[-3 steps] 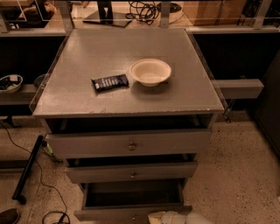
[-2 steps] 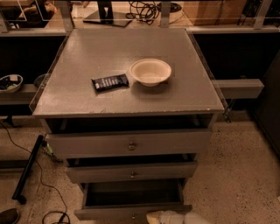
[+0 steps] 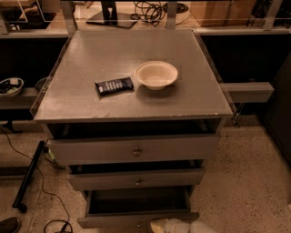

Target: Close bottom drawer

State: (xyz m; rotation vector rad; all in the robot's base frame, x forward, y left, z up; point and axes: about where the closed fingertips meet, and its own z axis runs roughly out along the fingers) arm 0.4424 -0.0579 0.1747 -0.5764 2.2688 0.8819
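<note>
Locate the bottom drawer (image 3: 113,221) at the near foot of the grey cabinet (image 3: 213,136). It stands pulled out toward you, farther than the two drawers above it, and its dark interior is exposed. Treat the task as not yet done, because the whole closing travel remains. The gripper (image 3: 175,226) shows as a pale shape at the near edge of the view, just beside the right part of the drawer front. Whether it touches the front cannot be determined, and you cannot tell whether the claw is released or clenched. Judge the remaining work as one straight push on the front, away from you, until it sits in line with the cabinet face. Note that the middle drawer (image 3: 136,179) and the top drawer (image 3: 134,149) also stand out a little, each with a dark gap above it; neither belongs to this task. On the cabinet top (image 3: 82,54) a pale bowl (image 3: 156,74) sits right of centre, with a dark wrapped bar (image 3: 114,85) just beside it on the left. The speckled floor (image 3: 245,182) carries a thin cable (image 3: 45,200) and a black bar (image 3: 28,175) on the left. A grey ledge (image 3: 248,91) projects on the right, and more cables (image 3: 150,9) lie on the far bench.
</note>
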